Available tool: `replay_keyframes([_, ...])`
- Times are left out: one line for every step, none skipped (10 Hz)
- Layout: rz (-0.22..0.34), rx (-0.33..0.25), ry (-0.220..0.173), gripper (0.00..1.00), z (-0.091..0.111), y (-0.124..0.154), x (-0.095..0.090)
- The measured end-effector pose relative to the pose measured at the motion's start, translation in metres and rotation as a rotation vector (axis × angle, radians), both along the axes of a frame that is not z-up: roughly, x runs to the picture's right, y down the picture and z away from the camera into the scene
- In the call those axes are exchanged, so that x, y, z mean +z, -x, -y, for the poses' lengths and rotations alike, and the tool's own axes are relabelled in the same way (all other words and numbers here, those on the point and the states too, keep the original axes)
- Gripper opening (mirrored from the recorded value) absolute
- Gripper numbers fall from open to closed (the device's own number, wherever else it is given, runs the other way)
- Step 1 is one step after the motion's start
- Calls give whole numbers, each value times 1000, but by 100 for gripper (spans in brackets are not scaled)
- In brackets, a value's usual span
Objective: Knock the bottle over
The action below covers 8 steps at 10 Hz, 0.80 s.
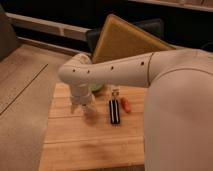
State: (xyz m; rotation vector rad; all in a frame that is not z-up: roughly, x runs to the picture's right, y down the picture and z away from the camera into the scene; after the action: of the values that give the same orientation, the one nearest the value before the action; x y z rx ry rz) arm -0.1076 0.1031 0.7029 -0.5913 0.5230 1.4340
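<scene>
- The bottle (91, 111), not clearly seen: likely light, stiff, tippy; push high on its side.
- The claw (80, 106) hangs well above the table; it is part open.

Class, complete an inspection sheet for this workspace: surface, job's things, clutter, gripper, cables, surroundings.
Surface: wooden table.
Job's things: bottle, not clearly seen.
Clutter: black bar; orange thing beside it; white cup behind it; green thing partly hidden by the arm.
Gripper: gripper well above the table.
Cables: nothing seen.
Surroundings: tan board leaning behind the table; floor on the left.
</scene>
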Motion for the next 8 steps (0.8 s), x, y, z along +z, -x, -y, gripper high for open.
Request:
replay_keyframes([0, 0, 0, 65, 0, 0, 0])
replay_keyframes([0, 0, 0, 65, 0, 0, 0])
replay_keyframes([0, 0, 0, 65, 0, 0, 0])
replay_keyframes([0, 0, 0, 65, 0, 0, 0])
replay_keyframes([0, 0, 0, 65, 0, 0, 0])
replay_keyframes([0, -2, -2, 65, 0, -1, 0])
replay_keyframes([12, -18, -20, 65, 3, -5, 5])
replay_keyframes([23, -32, -50, 65, 10, -16, 11])
